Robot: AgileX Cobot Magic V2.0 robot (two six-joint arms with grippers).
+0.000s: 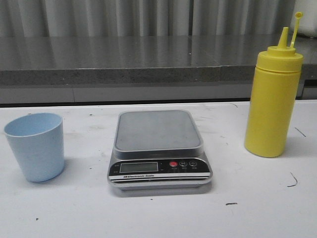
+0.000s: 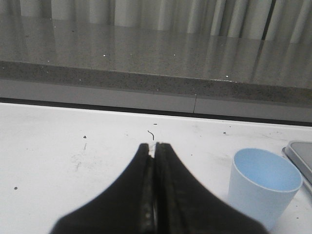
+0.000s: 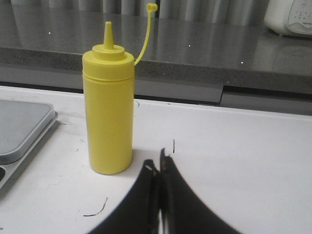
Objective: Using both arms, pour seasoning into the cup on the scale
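Both grippers, left gripper (image 2: 155,144) and right gripper (image 3: 157,161), are pressed together, holding nothing. On the bench (image 1: 158,213), cup (image 1: 35,146) left, scale (image 1: 158,146) centre, seasoning (image 1: 273,99) right, each well apart.

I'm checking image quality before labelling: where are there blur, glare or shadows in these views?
Front view: sharp, with soft shadows under the cup and scale. Left wrist view: the shut left gripper is blurred, and the counter shows streaky reflections. Right wrist view: the right gripper is blurred, the seasoning bottle crisp.
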